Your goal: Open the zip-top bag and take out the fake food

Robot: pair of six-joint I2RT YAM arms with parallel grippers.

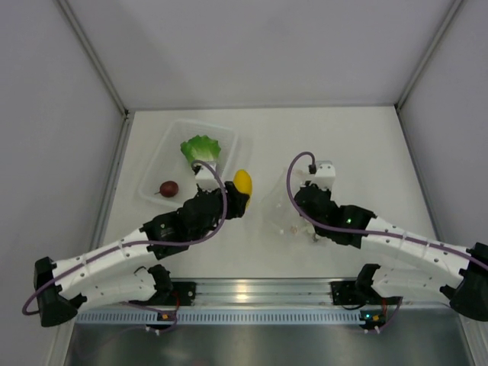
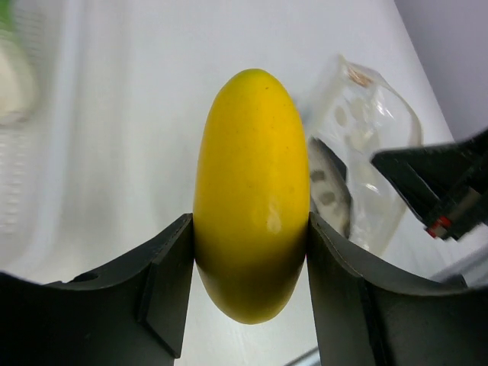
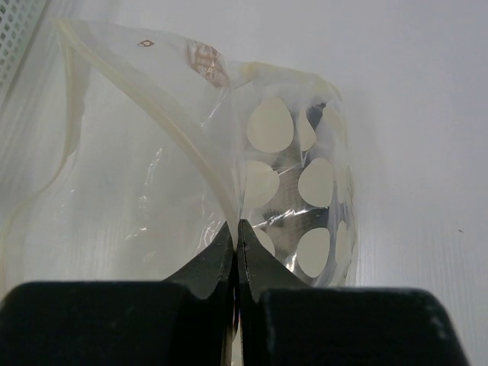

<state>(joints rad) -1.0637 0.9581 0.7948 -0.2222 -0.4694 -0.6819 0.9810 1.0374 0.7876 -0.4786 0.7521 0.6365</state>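
Now the removal step looks in hand: the left hand grips the yellow piece between the tray and the zip-top bag. The bag gapes open, its edge pinched in the closed right hand. The next move likely calls for a gentle release into the tray. The counter is white and matte, with plain pale walls around it.
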